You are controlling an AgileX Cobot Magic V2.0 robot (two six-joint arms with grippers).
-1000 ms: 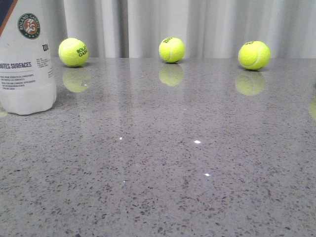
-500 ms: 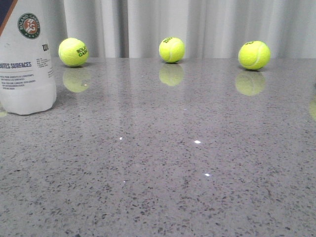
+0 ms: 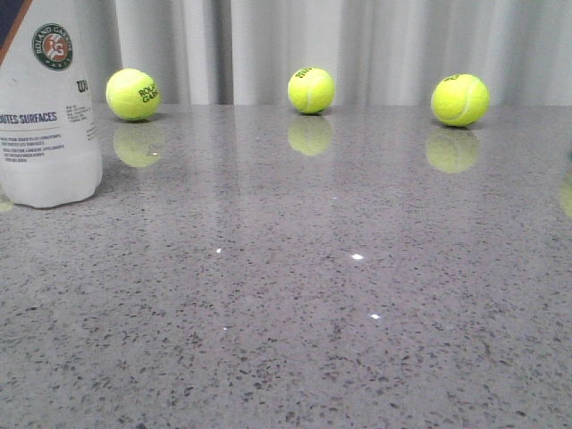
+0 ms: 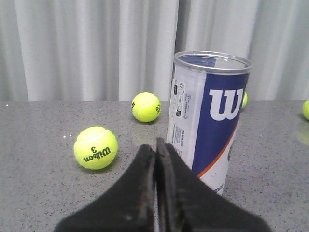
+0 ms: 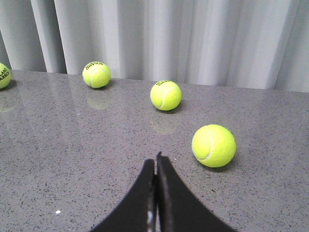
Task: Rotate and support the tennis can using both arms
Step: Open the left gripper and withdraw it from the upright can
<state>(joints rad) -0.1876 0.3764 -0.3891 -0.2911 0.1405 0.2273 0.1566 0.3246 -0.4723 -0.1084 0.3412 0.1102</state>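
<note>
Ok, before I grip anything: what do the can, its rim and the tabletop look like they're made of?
The tennis can looks like thin plastic under a glossy printed label; its base shows cloudy white. Its rim looks like bright metal, silvery and shiny. The tabletop seems to be polished speckled stone or a composite; it mirrors the tennis balls.

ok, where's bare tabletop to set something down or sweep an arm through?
Front view: the table is bare across the whole near and middle stretch, right of the tennis can and in front of the three tennis balls, left, middle and right. Wide gaps separate the balls. Tightest spot: the far left, between can and left ball.
</note>
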